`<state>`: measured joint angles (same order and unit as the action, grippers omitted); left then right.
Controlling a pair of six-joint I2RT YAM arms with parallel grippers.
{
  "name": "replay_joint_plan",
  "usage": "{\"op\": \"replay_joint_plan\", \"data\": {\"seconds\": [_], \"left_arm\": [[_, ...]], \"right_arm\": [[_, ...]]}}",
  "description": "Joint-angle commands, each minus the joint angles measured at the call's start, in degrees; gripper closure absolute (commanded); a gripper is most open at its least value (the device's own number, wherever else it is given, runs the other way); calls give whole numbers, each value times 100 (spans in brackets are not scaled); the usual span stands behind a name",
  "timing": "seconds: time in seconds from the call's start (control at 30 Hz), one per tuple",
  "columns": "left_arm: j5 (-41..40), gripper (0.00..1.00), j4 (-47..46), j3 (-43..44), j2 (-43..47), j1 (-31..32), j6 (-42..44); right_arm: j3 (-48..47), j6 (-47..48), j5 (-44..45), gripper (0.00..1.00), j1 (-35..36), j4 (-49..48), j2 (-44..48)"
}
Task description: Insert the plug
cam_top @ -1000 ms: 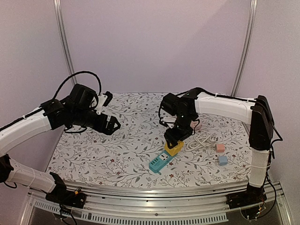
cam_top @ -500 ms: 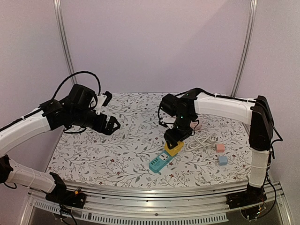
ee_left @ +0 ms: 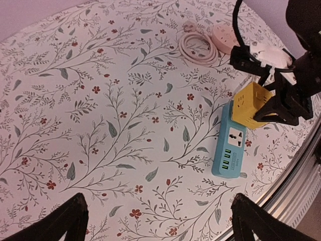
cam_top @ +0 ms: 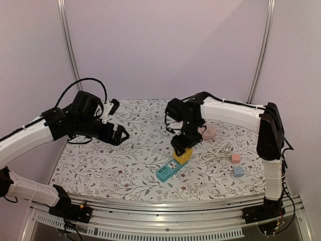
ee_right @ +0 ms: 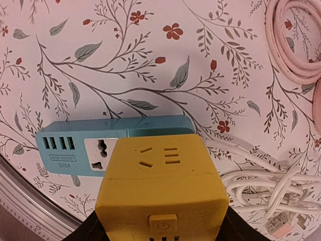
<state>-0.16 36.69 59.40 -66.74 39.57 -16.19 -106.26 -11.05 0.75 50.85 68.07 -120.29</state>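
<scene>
My right gripper [cam_top: 181,149] is shut on a yellow cube plug adapter [cam_top: 182,155] and holds it over the far end of a blue power strip [cam_top: 168,170] that lies on the floral table. In the right wrist view the yellow cube [ee_right: 161,193] fills the space between the fingers and covers part of the blue strip [ee_right: 100,145], whose wall socket and USB ports show at left. The left wrist view shows the cube [ee_left: 252,103] at the strip's far end. My left gripper [cam_top: 119,134] is open and empty, raised over the table's left half.
A white cable [cam_top: 216,150] lies coiled right of the strip. A pink round socket with its cord [cam_top: 207,132] sits behind it. A pink cube [cam_top: 235,158] and a blue cube [cam_top: 238,171] lie at the right. The table's front edge [cam_top: 165,198] is close to the strip.
My right gripper with the yellow cube has shifted a little left and away, and the blue strip has shifted left with it. The left arm has hardly moved.
</scene>
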Motion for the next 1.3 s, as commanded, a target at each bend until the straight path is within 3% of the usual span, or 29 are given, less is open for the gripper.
{"op": "replay_joint_plan", "data": {"seconds": [0.0, 0.37, 0.67, 1.27], "left_arm": [[179, 0, -67, 10, 58, -90, -106], [431, 1, -71, 28, -53, -74, -105], [1145, 1, -311, 19, -274, 130, -80], [845, 1, -438, 85, -562, 720, -163]], "right_arm": [[337, 23, 31, 100, 37, -265, -298], [1082, -173, -167, 100, 48, -125, 315], [1513, -348, -362, 100, 86, -4, 843], [1443, -562, -391, 100, 96, 143, 661]]}}
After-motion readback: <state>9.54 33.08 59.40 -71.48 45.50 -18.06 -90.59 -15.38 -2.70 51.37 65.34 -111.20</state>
